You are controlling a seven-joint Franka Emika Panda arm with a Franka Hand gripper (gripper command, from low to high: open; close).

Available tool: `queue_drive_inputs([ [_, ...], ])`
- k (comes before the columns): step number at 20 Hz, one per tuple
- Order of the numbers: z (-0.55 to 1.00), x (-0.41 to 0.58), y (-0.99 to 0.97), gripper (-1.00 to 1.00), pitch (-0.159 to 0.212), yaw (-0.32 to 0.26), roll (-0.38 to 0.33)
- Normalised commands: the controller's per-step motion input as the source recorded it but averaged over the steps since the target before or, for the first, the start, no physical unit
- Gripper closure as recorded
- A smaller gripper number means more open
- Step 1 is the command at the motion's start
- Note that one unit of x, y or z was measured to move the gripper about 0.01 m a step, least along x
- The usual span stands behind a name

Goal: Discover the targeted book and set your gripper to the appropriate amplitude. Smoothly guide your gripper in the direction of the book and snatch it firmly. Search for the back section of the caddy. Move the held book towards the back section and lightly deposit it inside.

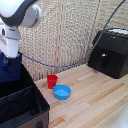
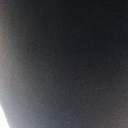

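Probably a lab bench; a wooden tabletop [image 1: 95,100]; woven screen [image 1: 65,30] behind; loose cable [image 1: 75,62].

A small red cup [image 1: 52,81] stands on a light wooden table [image 1: 95,100], just beside a blue bowl [image 1: 62,92]. A glossy black box [image 1: 110,52] sits well apart, before a woven backdrop [image 1: 65,30].

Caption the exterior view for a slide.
White-grey robot gripper lowers a dark navy book over the black fabric caddy, beside a red cup.
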Motion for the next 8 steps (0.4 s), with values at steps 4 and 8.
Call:
queue_drive_inputs([
  [4, 0.37, 0.013, -0.06, -1.0, 0.096, -0.01, -0.221],
  [8, 0.34, -0.007, -0.27, -1.0, 0.118, -0.11, -0.184],
])
